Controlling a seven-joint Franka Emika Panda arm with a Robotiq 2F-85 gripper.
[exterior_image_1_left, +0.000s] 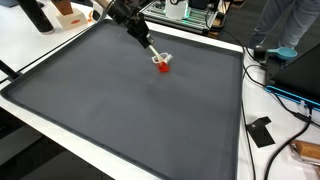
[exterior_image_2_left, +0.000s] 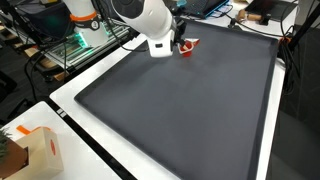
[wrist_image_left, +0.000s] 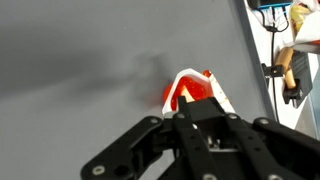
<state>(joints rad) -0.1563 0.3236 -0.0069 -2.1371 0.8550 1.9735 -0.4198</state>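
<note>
Big white table (exterior_image_1_left: 40, 128), almost fully covered by a dark grey mat (exterior_image_1_left: 130, 115); both show in both exterior views. The mat surface is plain and flat, with a raised dark grey rim around it.

My arm (exterior_image_2_left: 140, 18) comes in from the far side of the mat in both exterior views, white links angled down toward the surface.

Off the mat: a person (exterior_image_1_left: 285, 25) in jeans stands at the table's far corner. A cardboard box (exterior_image_2_left: 35, 152) sits beside the table's near corner in an exterior view. Cables (exterior_image_1_left: 288, 92) run along the white strip beside the mat.

My gripper (exterior_image_1_left: 154, 56) is low over the mat, right at the red object (exterior_image_1_left: 162, 67). In the wrist view my black linkages fill the bottom of the frame and the red object (wrist_image_left: 178, 95) sits just ahead of them, partly hidden by my body.

The red object lies on the mat, off toward the arm-side edge and well away from the mat's middle. A white rim runs around its open top.

State of the jaws: partly open, most likely closed on something. The fingertips are hidden in the wrist view, but an exterior view shows them at a white stick that runs down to the red object. I cannot tell whether I also touch the rim.
</note>
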